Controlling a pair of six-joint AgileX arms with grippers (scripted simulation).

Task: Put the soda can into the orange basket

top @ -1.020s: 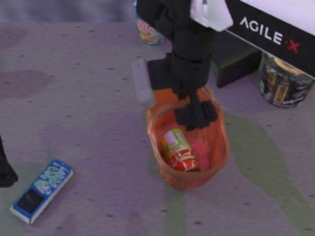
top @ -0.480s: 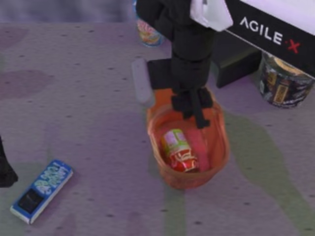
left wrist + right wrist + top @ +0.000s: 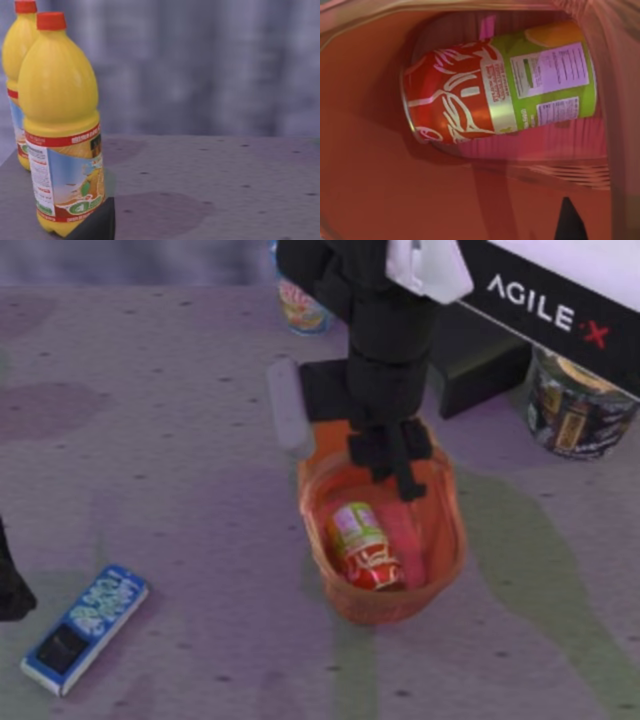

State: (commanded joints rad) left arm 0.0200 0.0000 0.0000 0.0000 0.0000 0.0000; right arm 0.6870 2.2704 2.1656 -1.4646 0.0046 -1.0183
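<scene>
From above I see the soda can (image 3: 364,545) lying on its side inside the orange basket (image 3: 445,570), red end toward the basket's near rim. My right gripper (image 3: 393,458) hangs over the basket's far end, clear of the can, its jaws released and holding nothing. "AGILE·X" reads in white on the right arm's black casing. The right wrist view shows what the top view cannot: white script on the can's red band and a pale nutrition panel on the green part, too small to read. My left arm (image 3: 12,585) sits parked at the table's left edge; I cannot tell its jaw state. Its wrist view alone shows two yellow juice bottles (image 3: 62,130).
</scene>
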